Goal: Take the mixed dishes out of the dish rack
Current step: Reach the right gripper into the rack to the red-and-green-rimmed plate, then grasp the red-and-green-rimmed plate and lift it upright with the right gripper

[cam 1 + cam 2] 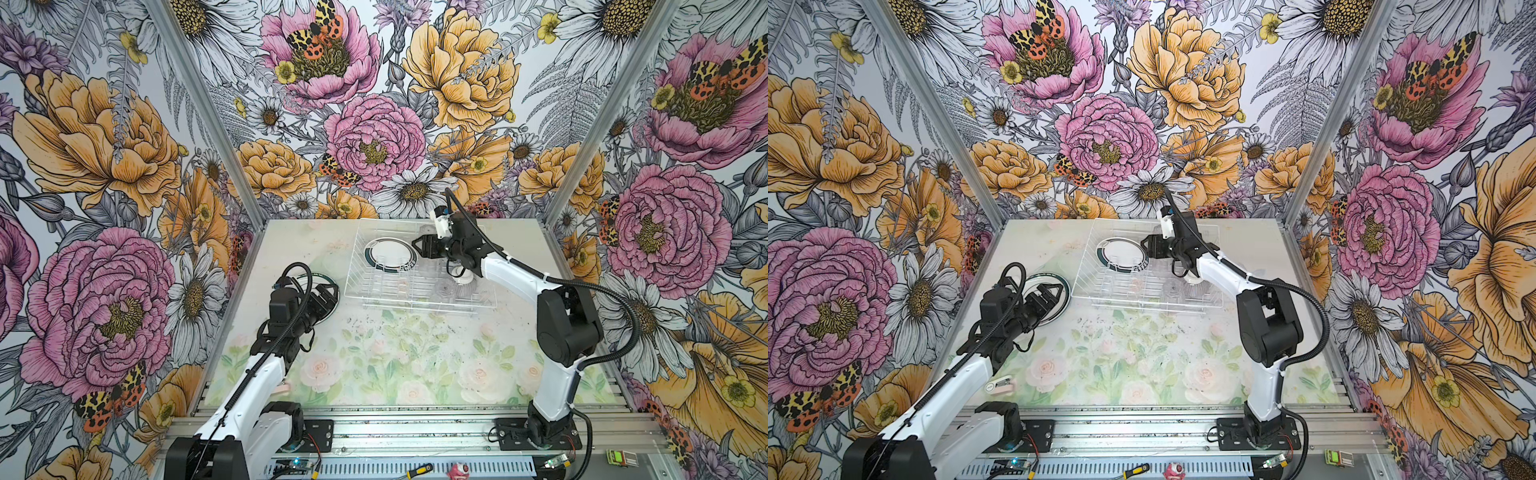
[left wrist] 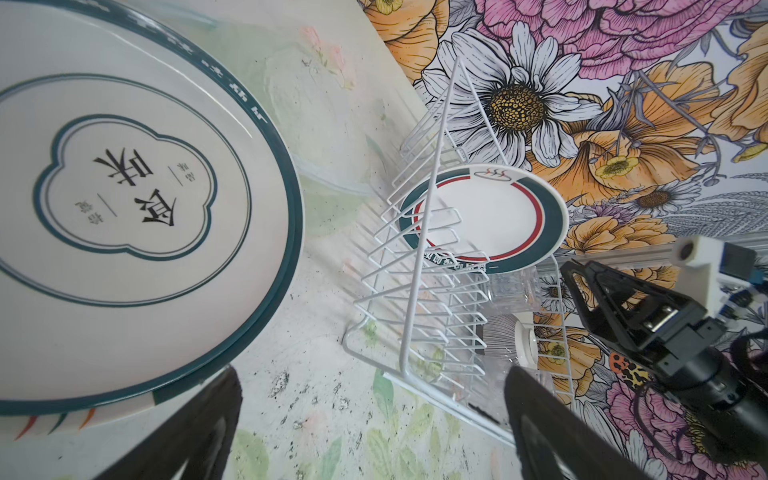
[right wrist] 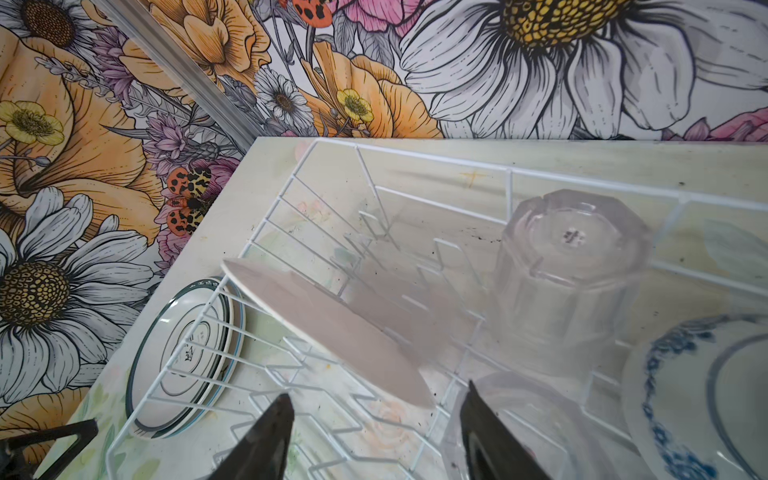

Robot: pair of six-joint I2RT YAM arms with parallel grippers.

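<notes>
Blue-patterned bowl (image 3: 673, 395) shows clearly in right wrist view alone.

Flat plate (image 2: 145, 291) by the left edge of the table (image 1: 374, 353): two large black Chinese characters, seemingly 食味, inside a teal lobed frame. Small flanking characters illegible.
Racked plate (image 2: 498, 216) in the dish rack (image 2: 415, 232): red steaming-bowl sign on rim. White characters on dark band illegible.
Upturned tumbler (image 3: 575, 249): base mark unreadable.
</notes>
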